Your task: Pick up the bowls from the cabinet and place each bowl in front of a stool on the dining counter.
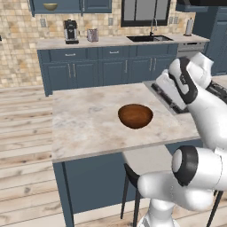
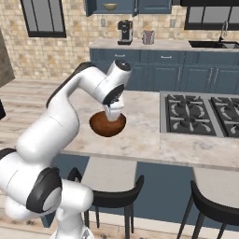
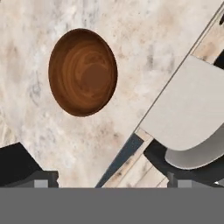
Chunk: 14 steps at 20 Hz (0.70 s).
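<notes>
The dark reddish-brown bowl point(image 1: 135, 116) point(image 2: 107, 125) point(image 3: 82, 72) sits upright on the dining counter point(image 1: 88, 128) point(image 2: 144, 135), a little in from its near edge. My gripper point(image 2: 113, 116) point(image 3: 109, 179) hangs above the counter edge just beside the bowl, jaws wide open and empty. A stool point(image 1: 146, 158) point(image 2: 108, 177) point(image 3: 183, 109) stands under that edge, in front of the bowl. The olive-beige bowl point(image 1: 50, 6) point(image 2: 110, 6) rests in the open blue wall cabinet point(image 1: 71, 5) point(image 2: 140, 5) on the far wall.
The gas cooktop point(image 2: 200, 112) lies in the counter right of the bowl. A second stool point(image 2: 214, 205) stands further right. On the back counter are a coffee machine point(image 1: 71, 31) point(image 2: 124, 31), a small canister point(image 1: 92, 34) and a sink point(image 1: 148, 38).
</notes>
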Available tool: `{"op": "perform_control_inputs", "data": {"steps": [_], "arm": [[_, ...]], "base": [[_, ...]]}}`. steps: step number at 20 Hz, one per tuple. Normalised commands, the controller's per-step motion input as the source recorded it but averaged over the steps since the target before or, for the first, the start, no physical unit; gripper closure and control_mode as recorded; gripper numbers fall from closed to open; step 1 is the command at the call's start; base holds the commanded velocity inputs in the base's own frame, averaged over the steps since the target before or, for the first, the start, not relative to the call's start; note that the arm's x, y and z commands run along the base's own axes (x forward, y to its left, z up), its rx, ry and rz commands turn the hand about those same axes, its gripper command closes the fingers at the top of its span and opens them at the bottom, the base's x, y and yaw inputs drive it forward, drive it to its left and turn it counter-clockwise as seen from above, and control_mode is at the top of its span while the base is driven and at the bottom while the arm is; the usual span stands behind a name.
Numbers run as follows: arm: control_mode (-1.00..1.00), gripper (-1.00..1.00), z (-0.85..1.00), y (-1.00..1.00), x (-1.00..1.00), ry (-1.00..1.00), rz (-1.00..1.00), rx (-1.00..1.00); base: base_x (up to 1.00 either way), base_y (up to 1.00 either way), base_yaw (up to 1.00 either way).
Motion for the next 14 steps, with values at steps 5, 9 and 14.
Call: {"op": "perform_control_inputs", "data": {"steps": [5,9,14], "arm": [[-1.00,-1.00,0.64,0.05,-0.97,-0.01,0.14,-0.19],[-1.00,-1.00,0.55,0.28,-0.89,-0.01,0.22,-0.27],[-1.00,-1.00,0.41,0.23,-0.82,-0.08,0.22,-0.26]], "base": [[0.00,0.00,0.00],[0.00,0.00,0.00],[0.00,0.00,0.00]]}}
